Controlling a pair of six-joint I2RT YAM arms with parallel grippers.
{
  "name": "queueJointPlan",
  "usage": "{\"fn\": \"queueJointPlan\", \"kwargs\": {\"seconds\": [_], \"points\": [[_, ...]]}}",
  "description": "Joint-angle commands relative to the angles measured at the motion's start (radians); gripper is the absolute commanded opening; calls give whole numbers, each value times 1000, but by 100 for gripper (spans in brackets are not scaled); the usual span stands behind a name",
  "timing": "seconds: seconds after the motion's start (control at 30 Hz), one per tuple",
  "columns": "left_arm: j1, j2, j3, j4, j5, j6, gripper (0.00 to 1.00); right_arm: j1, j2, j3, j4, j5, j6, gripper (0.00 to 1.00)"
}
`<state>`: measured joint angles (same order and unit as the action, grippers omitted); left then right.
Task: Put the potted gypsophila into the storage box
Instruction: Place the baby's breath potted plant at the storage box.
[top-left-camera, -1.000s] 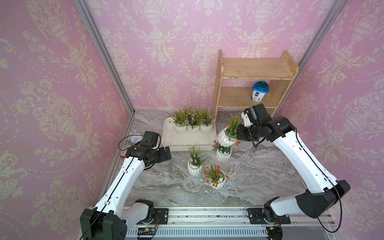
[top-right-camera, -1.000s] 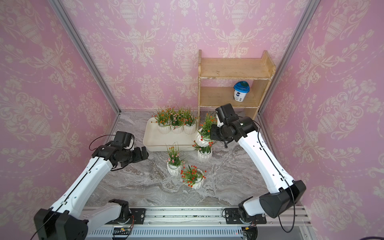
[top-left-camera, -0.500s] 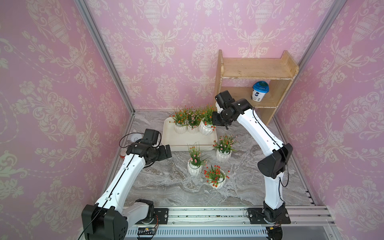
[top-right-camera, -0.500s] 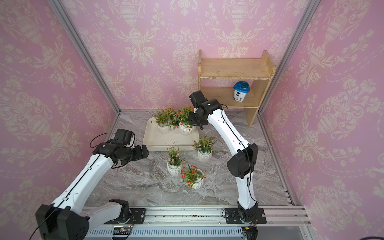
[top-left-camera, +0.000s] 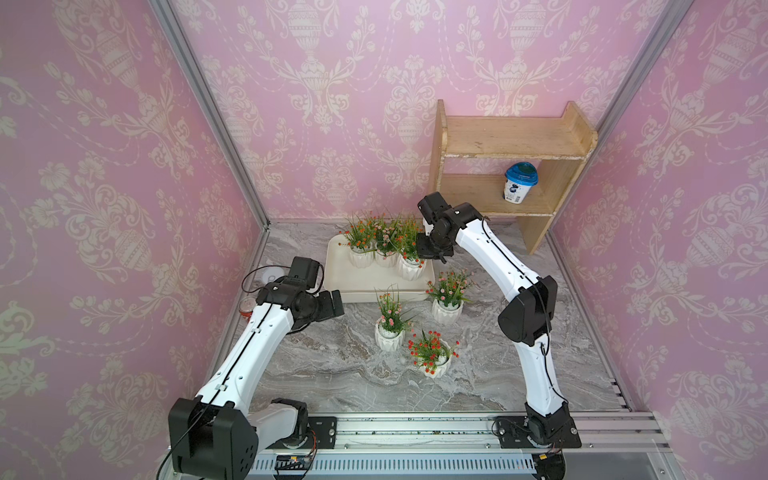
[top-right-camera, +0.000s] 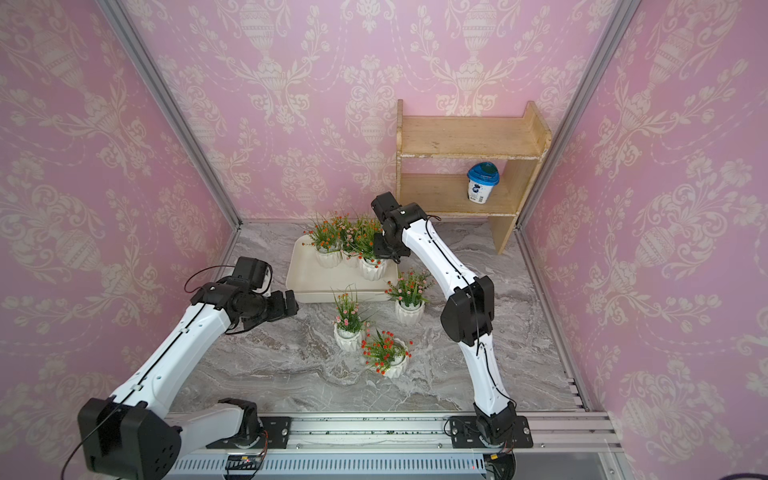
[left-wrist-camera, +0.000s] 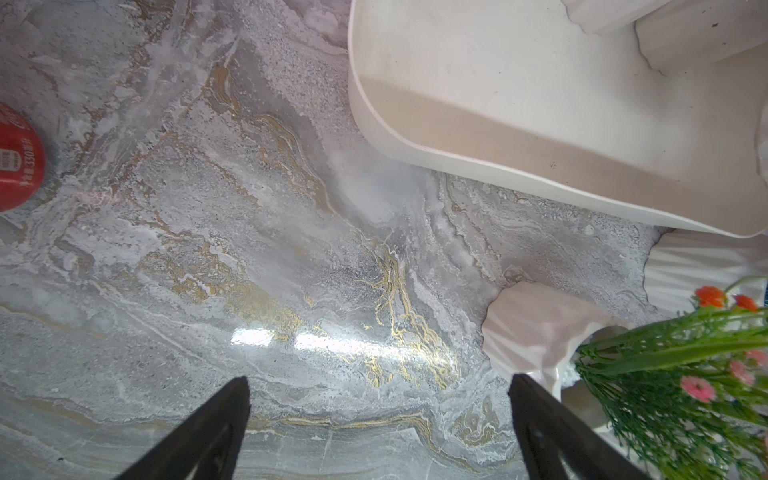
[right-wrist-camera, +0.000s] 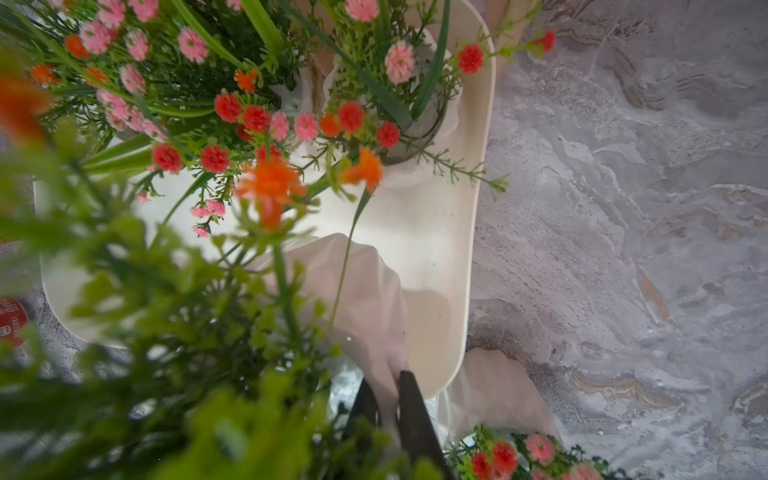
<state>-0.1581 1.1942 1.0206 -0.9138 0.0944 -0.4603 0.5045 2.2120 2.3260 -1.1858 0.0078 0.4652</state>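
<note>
While the right claw (right-wrist-camera: 386, 382) pinches a flower pot (top-left-camera: 410, 269) at the right edge of the box (top-left-camera: 357, 284), the left claw (left-wrist-camera: 378, 380) hangs spread wide above the surface (top-left-camera: 332, 365), empty.

walls (top-left-camera: 374, 83): pink damask wallpaper, three sides | tabletop (top-left-camera: 332, 370): grey gold-veined marble, glossy, light glare | shelf (top-left-camera: 511, 139): wooden, two-tier, far right corner

Red can (left-wrist-camera: 18, 160) cut off by picture edge; nearest potted gypsophila (right-wrist-camera: 166, 332) sprigs blurred.
</note>
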Motion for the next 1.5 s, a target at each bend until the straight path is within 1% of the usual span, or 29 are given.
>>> {"fn": "queueJointPlan", "kwargs": {"seconds": [0.0, 0.33, 0.9, 1.03, 1.13, 1.47], "points": [[12, 8, 19, -2, -5, 27, 99, 0, -13, -25, 29, 14, -23, 0], [12, 6, 17, -10, 2, 25, 99, 1, -48, -181, 90, 45, -41, 0], [14, 11, 7, -8, 7, 18, 99, 0, -96, -368, 161, 73, -39, 1], [13, 10, 4, -7, 8, 17, 99, 1, -106, -391, 167, 78, -37, 5], [14, 12, 4, -8, 9, 17, 99, 0, -112, -404, 169, 83, -36, 12], [14, 21, 3, -7, 16, 12, 99, 0, -133, -382, 149, 90, -40, 22]]}}
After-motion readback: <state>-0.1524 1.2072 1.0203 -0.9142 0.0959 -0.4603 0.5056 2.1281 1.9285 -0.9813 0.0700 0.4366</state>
